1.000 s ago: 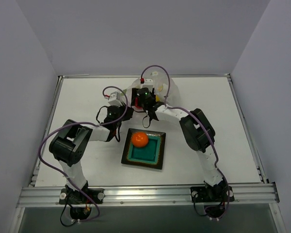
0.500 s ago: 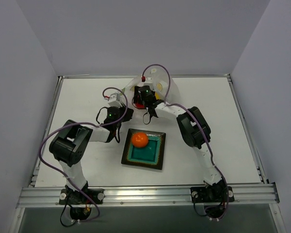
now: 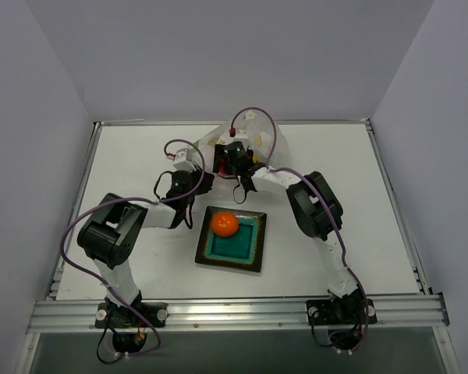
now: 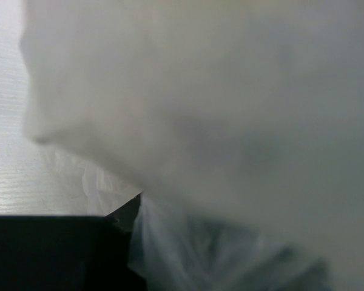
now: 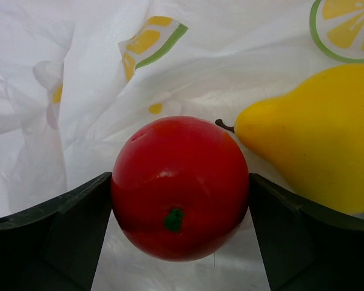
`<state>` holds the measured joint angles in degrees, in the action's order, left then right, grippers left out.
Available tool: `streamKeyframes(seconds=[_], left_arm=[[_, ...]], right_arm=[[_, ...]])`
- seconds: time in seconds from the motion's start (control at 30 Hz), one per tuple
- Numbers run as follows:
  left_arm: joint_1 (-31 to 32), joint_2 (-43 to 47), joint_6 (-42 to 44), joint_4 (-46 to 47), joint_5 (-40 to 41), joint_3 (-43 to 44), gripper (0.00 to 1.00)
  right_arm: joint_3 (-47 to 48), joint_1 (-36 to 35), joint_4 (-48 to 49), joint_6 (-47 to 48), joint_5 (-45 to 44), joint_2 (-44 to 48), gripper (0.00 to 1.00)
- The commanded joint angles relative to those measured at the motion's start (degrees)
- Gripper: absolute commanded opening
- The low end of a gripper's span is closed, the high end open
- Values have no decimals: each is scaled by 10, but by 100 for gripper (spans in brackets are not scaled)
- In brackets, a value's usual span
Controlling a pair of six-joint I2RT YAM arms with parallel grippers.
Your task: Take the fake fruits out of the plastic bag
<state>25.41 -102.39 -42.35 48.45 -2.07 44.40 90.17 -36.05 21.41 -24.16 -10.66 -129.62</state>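
The plastic bag [image 3: 257, 134], crinkled and clear with citrus-slice prints, lies at the back middle of the table. My right gripper [image 5: 181, 185] is inside it, its fingers [image 5: 73, 218] pressed on both sides of the red round fruit [image 5: 179, 182]. The yellow pear [image 5: 318, 136] lies just right of it in the bag [image 5: 79, 73]. My left gripper [image 3: 192, 160] is at the bag's left edge. In its wrist view one dark finger [image 4: 73, 248] shows with bag film [image 4: 230, 121] bunched against it. The orange ball [image 3: 224, 224] sits on the teal plate [image 3: 246, 254]. The dark green fruit is hidden.
The square teal plate stands in the table's middle, just in front of both grippers. Grey walls close the table on the left, right and back. A metal rail [image 3: 234, 312] runs along the near edge.
My right gripper has moved a little lower into the bag, and the bag has shifted slightly around it. The left arm has barely moved.
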Motion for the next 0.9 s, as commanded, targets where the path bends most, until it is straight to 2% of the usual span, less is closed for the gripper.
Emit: streamKeyframes(seconds=[0.0,0.07,0.13,0.17,0.2,0.4,0.6,0.87], left_arm=[[-6,32,10,14,9,9,2],[-7,32,10,16,9,9,2],[-7,29,10,17,7,9,2],[-7,28,10,17,7,9,2],[-7,26,10,17,7,11,2],[-8,18,7,19,3,14,2],[-8,18,10,19,5,15,2],[-11,17,10,17,4,17,2]], right_arm=[[5,-2,-5,-12,1,8,83],[-5,-3,-1,-12,-9,13,70],[-33,-7,50,-12,-16,45,51],[-52,-8,64,-10,-16,57,34],[-59,-9,85,-7,-15,79,30],[-101,-11,136,3,41,162,30],[-128,-11,130,-9,88,214,31],[-234,-17,152,-37,200,313,32]])
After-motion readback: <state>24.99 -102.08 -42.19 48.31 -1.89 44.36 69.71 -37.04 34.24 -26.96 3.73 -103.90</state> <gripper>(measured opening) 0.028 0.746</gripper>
